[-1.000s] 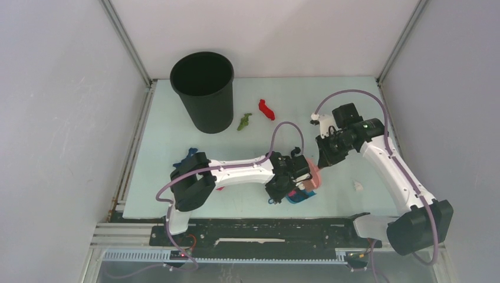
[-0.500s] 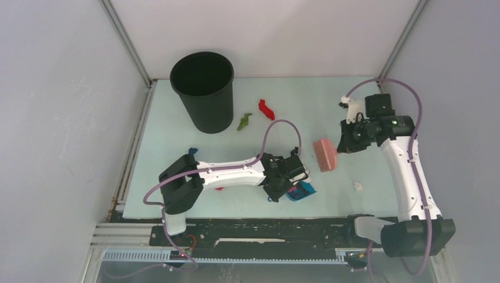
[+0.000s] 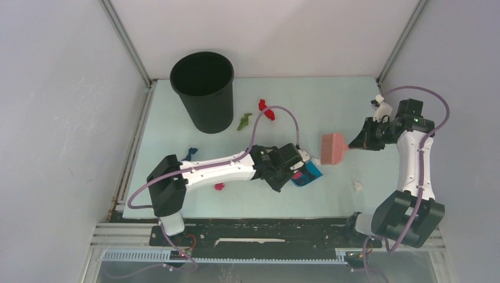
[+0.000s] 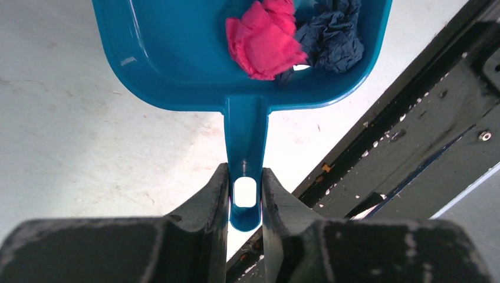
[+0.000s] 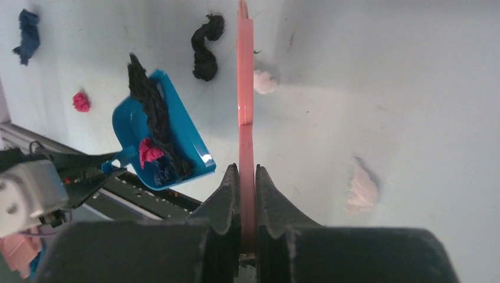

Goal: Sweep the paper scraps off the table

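Observation:
My left gripper [image 4: 244, 190] is shut on the handle of the blue dustpan [image 4: 177, 53], low over the table [image 3: 330, 100] near its front middle. The pan [image 3: 308, 173] holds a magenta scrap [image 4: 265, 38], a dark blue scrap [image 4: 333, 32] and a black scrap [image 5: 150, 100]. My right gripper [image 5: 246, 175] is shut on the pink hand brush [image 3: 333, 147], held above the table to the right of the pan. Loose scraps lie on the table: red [image 3: 266, 110], green [image 3: 244, 121], magenta [image 3: 219, 186], blue [image 3: 190, 153] and black [image 5: 206, 44].
A tall black bin [image 3: 203, 88] stands at the back left. Two pale pinkish bits lie on the table, one [image 5: 361, 191] at the front right and one [image 5: 264, 81] by the brush head. Metal rails edge the table; the black arm base plate runs along the front.
My right arm has swung the brush away from the dustpan, to the right and back. My left arm has shifted the dustpan a little back and up.

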Action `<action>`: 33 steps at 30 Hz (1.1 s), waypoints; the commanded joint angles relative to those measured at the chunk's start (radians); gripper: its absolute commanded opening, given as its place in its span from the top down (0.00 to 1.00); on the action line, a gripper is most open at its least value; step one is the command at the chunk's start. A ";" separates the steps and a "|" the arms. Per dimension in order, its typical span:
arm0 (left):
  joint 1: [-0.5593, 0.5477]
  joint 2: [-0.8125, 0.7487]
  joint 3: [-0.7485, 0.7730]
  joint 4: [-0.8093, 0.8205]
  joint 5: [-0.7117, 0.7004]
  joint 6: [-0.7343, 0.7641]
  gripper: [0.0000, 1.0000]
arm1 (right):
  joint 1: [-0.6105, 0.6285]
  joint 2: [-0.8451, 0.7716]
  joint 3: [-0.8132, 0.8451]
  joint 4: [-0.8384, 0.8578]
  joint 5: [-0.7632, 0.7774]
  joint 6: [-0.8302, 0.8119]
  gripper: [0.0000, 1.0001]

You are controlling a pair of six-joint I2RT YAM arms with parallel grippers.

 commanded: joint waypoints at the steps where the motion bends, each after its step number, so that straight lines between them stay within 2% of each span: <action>1: 0.068 -0.086 0.075 0.002 -0.008 -0.019 1.00 | -0.007 -0.010 -0.048 0.085 -0.115 0.037 1.00; 9: 0.220 -0.143 0.192 -0.128 -0.041 0.003 1.00 | -0.003 -0.040 -0.150 0.206 -0.162 0.089 1.00; 16: 0.366 -0.200 0.303 -0.216 -0.061 -0.009 1.00 | 0.010 -0.032 -0.215 0.229 -0.259 0.095 1.00; 24: 0.562 -0.228 0.468 -0.224 0.058 -0.048 1.00 | 0.045 -0.060 -0.255 0.242 -0.258 0.097 1.00; 29: 0.694 -0.252 0.497 -0.089 0.207 -0.179 1.00 | 0.045 -0.067 -0.260 0.244 -0.260 0.088 1.00; 31: 0.754 -0.284 0.436 0.035 0.289 -0.288 1.00 | 0.045 -0.068 -0.262 0.244 -0.258 0.086 1.00; 33: 0.816 -0.329 0.329 0.250 0.397 -0.434 1.00 | 0.043 -0.068 -0.262 0.243 -0.258 0.084 1.00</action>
